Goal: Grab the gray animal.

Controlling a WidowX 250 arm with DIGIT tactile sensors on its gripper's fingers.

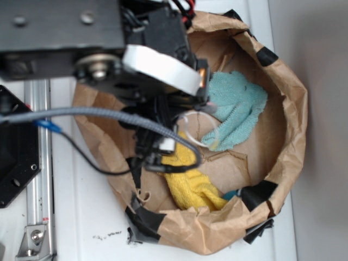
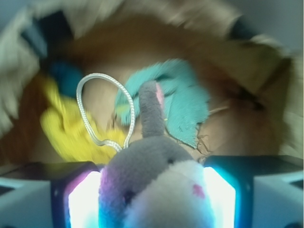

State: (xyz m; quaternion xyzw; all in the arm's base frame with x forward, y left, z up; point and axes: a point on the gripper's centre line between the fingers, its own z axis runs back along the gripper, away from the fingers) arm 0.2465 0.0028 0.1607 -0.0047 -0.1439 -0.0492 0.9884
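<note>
A white bench [image 1: 81, 217] carries a crumpled brown paper bag [image 1: 283, 109], its rim rolled down and patched with black tape. The bag sits directly on the bench surface. At the bench's left edge runs a metal rail [image 1: 38, 179] beside a black plate [image 1: 16, 157]. A few dark specks [image 1: 106, 235] lie near the bag's front.

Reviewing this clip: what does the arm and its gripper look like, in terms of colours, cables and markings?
The arm is black and boxy, with a white disc-shaped ring at the wrist. A grey braided cable and a thin black wire trail off it. In the wrist view, the gripper has dark fingers whose pads glow white, pink and cyan.
</note>
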